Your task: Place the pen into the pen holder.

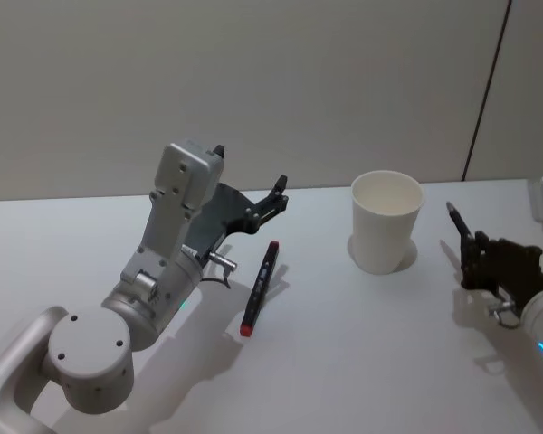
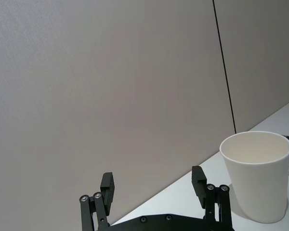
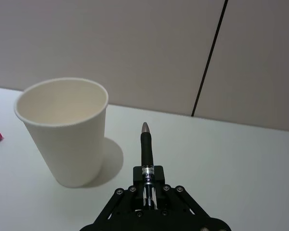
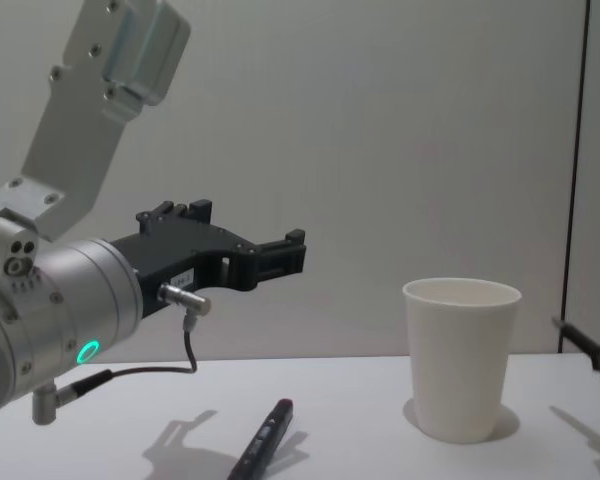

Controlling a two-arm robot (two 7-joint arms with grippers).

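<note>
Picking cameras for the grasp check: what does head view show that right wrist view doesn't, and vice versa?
Head view: the left gripper, open and raised over the table, and the whole red-ended pen lying flat near it. Right wrist view: the clamp on the barrel of the dark pen, up close. Both: the right gripper holding that pen, the upright white cup, the lying pen's red end.

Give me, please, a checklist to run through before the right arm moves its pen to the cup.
1. Right tool shut on black pen: ok.
2. Pen holder upright, nothing seen inside: ok.
3. Held pen over the holder's mouth: not ok, it is off to the right.
4. Left tool open and apart from the holder: ok.
5. Red-ended pen lying on the table, apart from the holder: ok.
</note>
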